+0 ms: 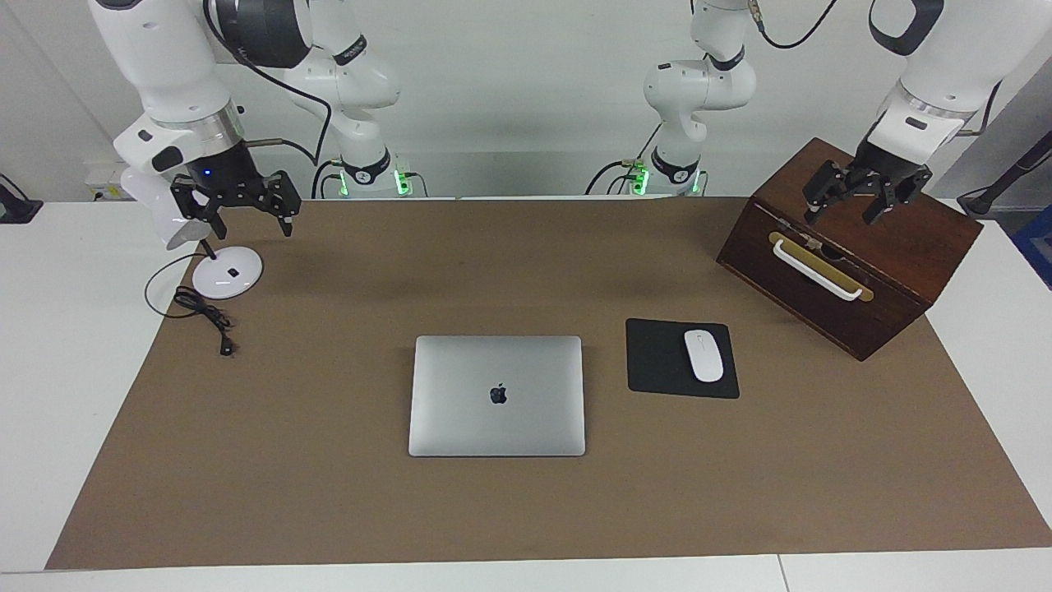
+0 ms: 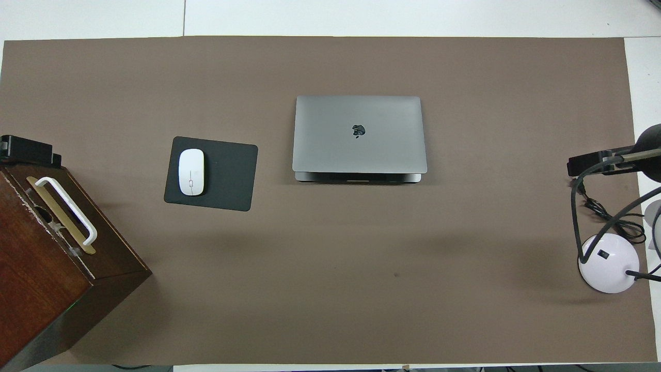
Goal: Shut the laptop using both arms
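The silver-grey laptop (image 1: 496, 395) lies flat in the middle of the brown mat, lid down, black Apple logo up. In the overhead view the laptop (image 2: 359, 134) shows a thin strip of its base under the lid's edge nearer to the robots. My right gripper (image 1: 245, 224) hangs open and empty in the air off to the side of the white lamp base, away from the laptop; it also shows in the overhead view (image 2: 594, 163). My left gripper (image 1: 840, 215) hangs open and empty over the wooden box; its tip shows in the overhead view (image 2: 26, 150). Neither touches the laptop.
A black mouse pad (image 1: 657, 362) with a white mouse (image 1: 703, 355) lies beside the laptop toward the left arm's end. A dark wooden box (image 1: 855, 279) with a white handle stands at that end. A white lamp base (image 1: 226, 275) and black cable (image 1: 205, 316) sit at the right arm's end.
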You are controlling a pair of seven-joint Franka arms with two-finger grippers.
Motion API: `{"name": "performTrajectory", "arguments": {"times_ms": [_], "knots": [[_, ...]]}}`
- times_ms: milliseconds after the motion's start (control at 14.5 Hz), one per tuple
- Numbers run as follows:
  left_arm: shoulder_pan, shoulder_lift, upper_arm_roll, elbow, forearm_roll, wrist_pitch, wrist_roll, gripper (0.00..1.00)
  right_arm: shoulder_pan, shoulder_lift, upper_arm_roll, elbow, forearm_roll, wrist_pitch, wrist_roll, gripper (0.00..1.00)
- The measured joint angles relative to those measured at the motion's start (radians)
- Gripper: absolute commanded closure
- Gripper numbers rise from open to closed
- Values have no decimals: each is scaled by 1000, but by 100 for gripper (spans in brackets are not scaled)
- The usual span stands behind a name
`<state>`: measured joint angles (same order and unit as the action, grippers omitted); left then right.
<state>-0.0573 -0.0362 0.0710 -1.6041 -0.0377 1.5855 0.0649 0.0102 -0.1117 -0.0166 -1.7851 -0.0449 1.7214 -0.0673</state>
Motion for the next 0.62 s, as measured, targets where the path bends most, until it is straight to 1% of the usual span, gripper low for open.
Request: {"name": "performTrajectory", "arguments": {"times_ms": [619], "knots": [[0,0,-2,0,0,-11,0,0,0,0,0,0,0,0,0,0]]}}
